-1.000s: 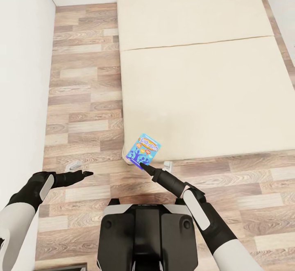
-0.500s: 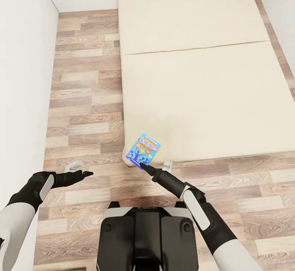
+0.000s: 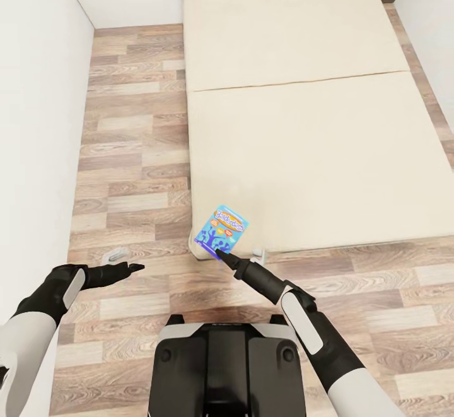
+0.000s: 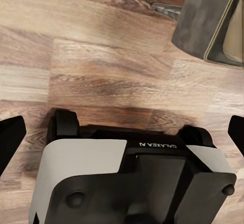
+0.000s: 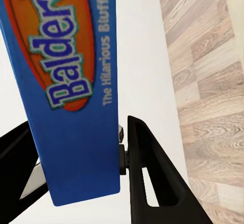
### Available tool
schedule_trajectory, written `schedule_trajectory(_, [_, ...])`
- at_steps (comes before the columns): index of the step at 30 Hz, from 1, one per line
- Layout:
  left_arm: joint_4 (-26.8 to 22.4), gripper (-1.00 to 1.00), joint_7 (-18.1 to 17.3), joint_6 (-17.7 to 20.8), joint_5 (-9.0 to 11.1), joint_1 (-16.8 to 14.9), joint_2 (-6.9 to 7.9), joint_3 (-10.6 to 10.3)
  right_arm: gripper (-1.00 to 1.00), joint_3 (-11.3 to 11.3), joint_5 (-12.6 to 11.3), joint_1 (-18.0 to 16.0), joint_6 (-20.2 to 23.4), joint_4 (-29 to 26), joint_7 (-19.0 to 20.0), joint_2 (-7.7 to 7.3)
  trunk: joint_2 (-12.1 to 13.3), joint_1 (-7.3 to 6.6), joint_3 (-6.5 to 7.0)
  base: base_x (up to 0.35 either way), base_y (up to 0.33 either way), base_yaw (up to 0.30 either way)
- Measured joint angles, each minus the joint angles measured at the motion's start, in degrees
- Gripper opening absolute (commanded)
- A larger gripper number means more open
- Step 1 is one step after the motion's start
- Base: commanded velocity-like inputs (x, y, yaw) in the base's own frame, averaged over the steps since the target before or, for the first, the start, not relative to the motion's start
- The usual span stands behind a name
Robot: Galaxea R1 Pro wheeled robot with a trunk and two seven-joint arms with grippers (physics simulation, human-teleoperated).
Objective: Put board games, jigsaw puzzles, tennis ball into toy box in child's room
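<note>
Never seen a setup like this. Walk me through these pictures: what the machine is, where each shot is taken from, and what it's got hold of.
This is a simulated wheeled robot with two arms, each ending in a two-finger gripper. The wide picture comes from a camera on its head, looking down over its dark base and a wood plank floor. In front stands a bed with a plain beige mattress.

The right gripper is clamped on a small blue board game, held up at the bed's near corner. The right wrist camera, looking along the fingers, shows that box close up between the two black fingers.

The left gripper holds nothing and hangs over the floor. Its wrist camera looks back at the robot's own base, with its finger tips spread at the picture's edges.
</note>
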Motion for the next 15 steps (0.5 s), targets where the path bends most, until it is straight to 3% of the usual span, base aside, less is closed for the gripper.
schedule_trajectory(15, [0.02,1.00,0.20,-0.26,-0.04,0.01,-0.20,0.00,-1.00,0.00,0.09,0.00,-0.04,0.11,-0.05,-0.01,0.00,0.00,1.43,0.000,0.000,0.000])
